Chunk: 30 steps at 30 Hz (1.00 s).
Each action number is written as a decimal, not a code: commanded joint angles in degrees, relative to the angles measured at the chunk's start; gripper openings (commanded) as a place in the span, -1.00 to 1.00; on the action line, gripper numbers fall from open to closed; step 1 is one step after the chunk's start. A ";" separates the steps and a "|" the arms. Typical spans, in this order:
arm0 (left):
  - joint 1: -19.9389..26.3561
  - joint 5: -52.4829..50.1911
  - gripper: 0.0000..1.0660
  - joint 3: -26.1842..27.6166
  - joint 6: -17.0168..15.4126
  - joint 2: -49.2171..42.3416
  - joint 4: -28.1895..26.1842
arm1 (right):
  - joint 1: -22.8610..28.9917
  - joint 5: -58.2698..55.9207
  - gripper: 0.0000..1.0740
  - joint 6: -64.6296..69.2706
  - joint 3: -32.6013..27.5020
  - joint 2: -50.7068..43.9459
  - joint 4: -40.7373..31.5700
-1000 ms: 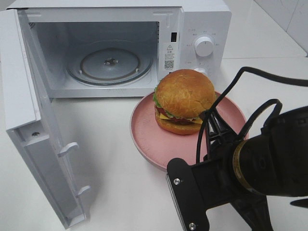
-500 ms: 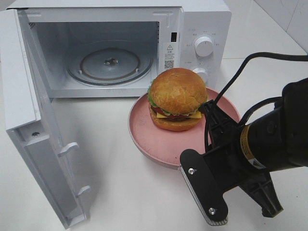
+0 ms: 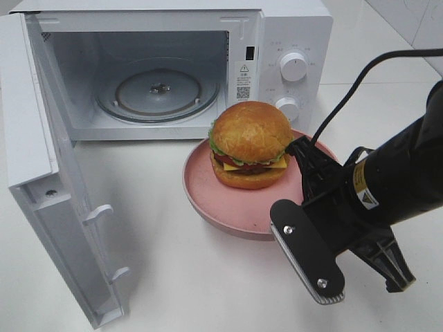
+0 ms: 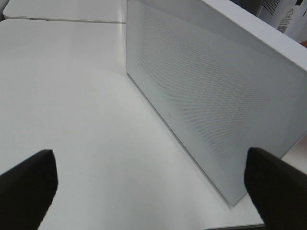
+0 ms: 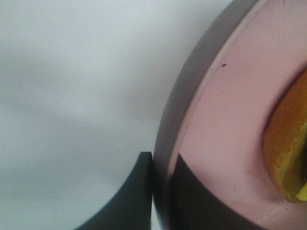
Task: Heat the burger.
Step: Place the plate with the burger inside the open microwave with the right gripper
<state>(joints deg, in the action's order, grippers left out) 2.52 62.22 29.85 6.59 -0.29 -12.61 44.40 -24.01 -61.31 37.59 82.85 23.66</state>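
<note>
On my right gripper (image 5: 153,165) the jaws pinch only the plate (image 3: 208,187) rim, while the left gripper (image 4: 151,189) gapes empty, so any tilt could slide the burger (image 3: 250,144) off short of the microwave (image 3: 159,90).

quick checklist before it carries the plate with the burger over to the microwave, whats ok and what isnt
1. Grip: right gripper shut on the rim of the round pink plate, a finger on each side: ok.
2. Load: golden-bunned burger upright, near the plate's middle: ok.
3. Access: white microwave door swung wide open: ok.
4. Landing spot: glass turntable in place, nothing seen on it: ok.
5. Other arm: left gripper open, at the door's outer face, away from the plate: ok.
6. Plate fits through the opening: cannot tell.
</note>
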 commanded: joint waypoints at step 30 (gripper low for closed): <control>0.23 -0.74 0.83 -0.23 -0.29 -1.09 -0.06 | -2.81 6.93 -1.00 -20.11 3.32 -0.69 -12.09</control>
<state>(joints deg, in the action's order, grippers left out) 2.52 62.22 29.85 6.59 -0.29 -12.61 41.71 -20.86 -81.07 39.94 82.85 11.69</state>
